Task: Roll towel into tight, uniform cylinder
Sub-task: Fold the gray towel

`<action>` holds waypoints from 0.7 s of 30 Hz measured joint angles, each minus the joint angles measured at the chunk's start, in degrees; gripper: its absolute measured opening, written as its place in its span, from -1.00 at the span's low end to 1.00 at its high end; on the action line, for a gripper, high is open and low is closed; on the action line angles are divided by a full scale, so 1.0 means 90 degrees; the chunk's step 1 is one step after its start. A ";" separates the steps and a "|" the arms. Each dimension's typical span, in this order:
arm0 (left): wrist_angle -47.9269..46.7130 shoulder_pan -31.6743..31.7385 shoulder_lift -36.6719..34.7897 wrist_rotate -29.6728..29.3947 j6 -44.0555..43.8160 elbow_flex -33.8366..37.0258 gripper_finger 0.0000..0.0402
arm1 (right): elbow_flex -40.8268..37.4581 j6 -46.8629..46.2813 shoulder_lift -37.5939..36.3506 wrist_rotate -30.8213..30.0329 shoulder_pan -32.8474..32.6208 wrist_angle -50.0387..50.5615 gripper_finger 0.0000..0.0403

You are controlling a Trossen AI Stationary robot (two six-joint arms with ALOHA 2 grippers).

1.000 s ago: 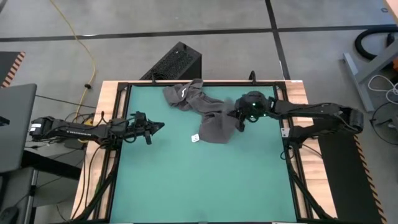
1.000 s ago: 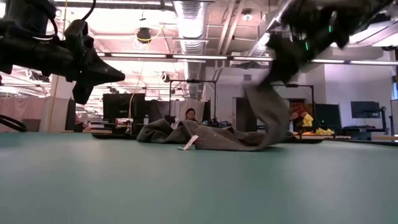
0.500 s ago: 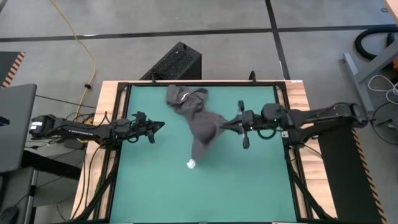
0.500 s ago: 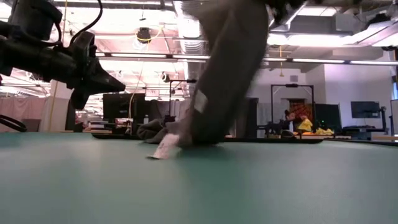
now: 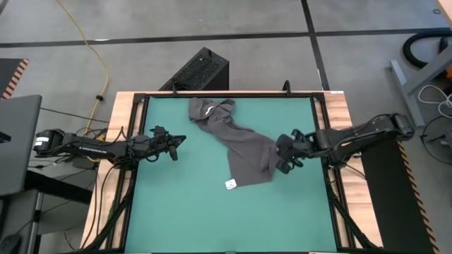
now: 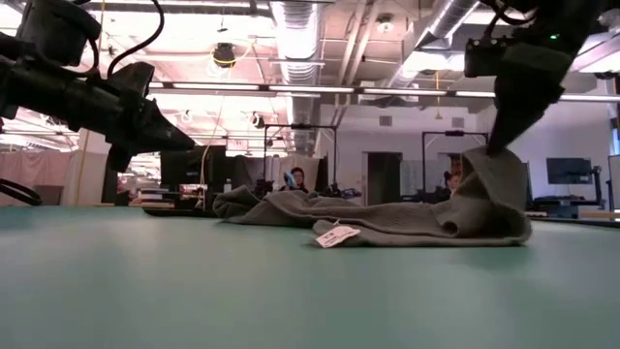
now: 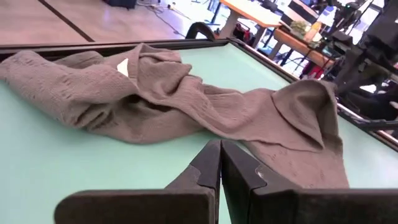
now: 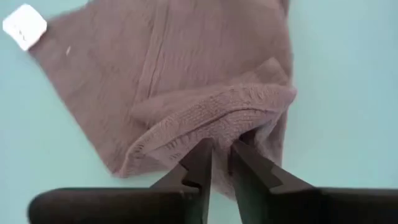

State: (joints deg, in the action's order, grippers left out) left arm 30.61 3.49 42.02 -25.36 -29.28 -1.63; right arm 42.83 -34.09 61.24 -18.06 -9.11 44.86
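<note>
The dark grey towel (image 5: 240, 144) lies crumpled on the green mat (image 5: 198, 212). It runs from a bunched end near the far edge (image 5: 205, 109) to a wider end at the middle right. Its white tag (image 5: 231, 185) lies on the mat at the near corner and also shows in the low view (image 6: 336, 236). My right gripper (image 5: 281, 159) is slightly open around the towel's right end. My left gripper (image 5: 180, 141) is shut and empty. It hovers above the mat, left of the towel (image 7: 186, 106). My right gripper has a raised fold at the towel's right-hand edge (image 8: 239, 121) between its two fingertips. The fingers come from above, slanting in from the table's right. The fold stands up in a peak below the fingers (image 6: 484, 170), and the remaining towel lies slack on the mat.
A black frame rail (image 5: 321, 141) rings the mat. A black box (image 5: 201, 70) stands beyond the far edge, and a laptop (image 5: 18, 141) sits off to the left. Bare mat lies on the near half (image 5: 226, 219).
My right gripper has swung the towel's end up high, then carried it toward the table's near right and down. The lifted end has come down and spread on the mat. The tag has moved toward the near edge. The bunched far end has stayed put.
</note>
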 joint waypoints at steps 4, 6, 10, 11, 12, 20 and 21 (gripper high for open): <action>0.0003 0.0000 0.0000 0.0076 -0.0039 0.0000 -1.00 | 0.0043 0.0000 -0.0051 0.0137 -0.0084 0.0199 -0.42; 0.0003 0.0000 0.0000 0.0116 -0.0117 0.0000 -1.00 | 0.0209 -0.0061 -0.0089 0.0184 -0.0070 0.0559 -0.33; 0.0003 0.0000 0.0000 0.0126 -0.0209 0.0000 -1.00 | 0.0625 -0.0211 -0.0120 0.0186 -0.0061 0.1395 -0.14; 0.0003 0.0000 0.0000 0.0126 -0.0207 0.0000 -1.00 | 0.0708 -0.0194 -0.0120 0.0173 -0.0060 0.1493 -0.09; 0.0003 0.0000 0.0000 0.0124 -0.0206 0.0000 -1.00 | 0.0776 -0.0138 -0.0120 0.0127 -0.0060 0.1514 -0.04; 0.0007 0.0000 0.0000 -0.0098 -0.0182 0.0000 -1.00 | 0.0466 0.1374 0.0242 -0.0453 0.0565 -0.0201 0.15; 0.0008 -0.0001 0.0000 -0.0097 -0.0183 0.0000 -1.00 | 0.0392 0.1605 0.0374 -0.0414 0.0721 -0.0301 0.15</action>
State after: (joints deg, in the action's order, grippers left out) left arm 30.68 3.48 42.02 -26.24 -30.93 -1.63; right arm 46.36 -19.64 64.61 -21.79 -2.62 42.15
